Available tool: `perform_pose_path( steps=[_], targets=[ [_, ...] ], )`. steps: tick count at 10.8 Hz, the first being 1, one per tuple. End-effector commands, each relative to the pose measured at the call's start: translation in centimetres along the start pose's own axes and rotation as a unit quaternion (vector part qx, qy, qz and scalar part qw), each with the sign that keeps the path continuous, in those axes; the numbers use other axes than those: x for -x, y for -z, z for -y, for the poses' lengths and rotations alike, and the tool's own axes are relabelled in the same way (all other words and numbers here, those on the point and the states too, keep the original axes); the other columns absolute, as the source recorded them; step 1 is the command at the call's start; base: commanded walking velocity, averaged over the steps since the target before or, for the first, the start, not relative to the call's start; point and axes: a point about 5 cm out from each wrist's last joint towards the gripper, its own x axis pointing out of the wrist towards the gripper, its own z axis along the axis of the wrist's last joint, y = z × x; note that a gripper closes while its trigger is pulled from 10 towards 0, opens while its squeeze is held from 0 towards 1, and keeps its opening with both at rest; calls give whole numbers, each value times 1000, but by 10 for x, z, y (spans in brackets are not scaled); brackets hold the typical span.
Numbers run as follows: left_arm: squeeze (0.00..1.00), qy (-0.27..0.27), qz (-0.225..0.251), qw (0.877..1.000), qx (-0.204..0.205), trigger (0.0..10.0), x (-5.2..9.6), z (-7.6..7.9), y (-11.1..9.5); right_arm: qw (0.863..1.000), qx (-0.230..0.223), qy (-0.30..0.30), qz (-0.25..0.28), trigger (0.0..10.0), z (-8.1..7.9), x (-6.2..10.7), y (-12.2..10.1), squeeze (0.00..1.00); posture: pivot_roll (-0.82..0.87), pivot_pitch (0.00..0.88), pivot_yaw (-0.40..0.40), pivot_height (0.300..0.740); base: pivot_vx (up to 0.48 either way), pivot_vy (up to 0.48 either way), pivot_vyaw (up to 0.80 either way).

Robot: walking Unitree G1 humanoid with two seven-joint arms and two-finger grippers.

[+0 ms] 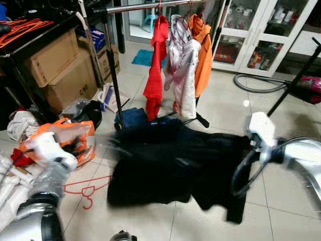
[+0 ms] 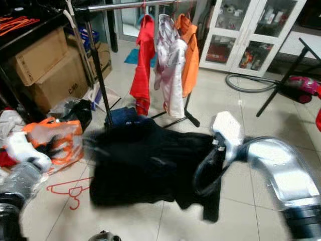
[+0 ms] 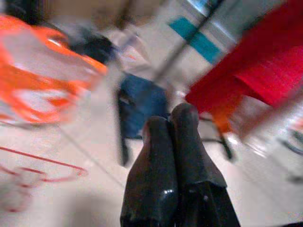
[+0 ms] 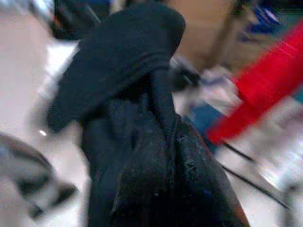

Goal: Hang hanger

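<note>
Black garment, blurred, apparently pinched in right gripper and carried low toward garment rail holding 3 clothes; left gripper pressed together, empty; red hanger flat on floor; next: raise to rail.

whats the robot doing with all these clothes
The right gripper is shut on a black garment, holding it up in front of the clothes rack, where a red, a white and an orange top already hang. The left gripper is shut and empty. A red hanger lies on the floor.
</note>
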Motion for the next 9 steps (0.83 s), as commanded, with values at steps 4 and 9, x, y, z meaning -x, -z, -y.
perform_pose_path(
  steps=[4, 9],
  targets=[
    [0, 187, 98, 975, -74, 0, -16, 114, -32, 998, 19, 58, 13, 0, -4, -32, 8, 0, -64, 6, -13, 740, 0, 0, 0],
    [0, 281, 100, 940, -167, 10000, -2, 151, -44, 995, -11, 76, 65, 0, -5, -48, 11, 0, -53, 0, -10, 740, 0, 0, 0]
  ],
)
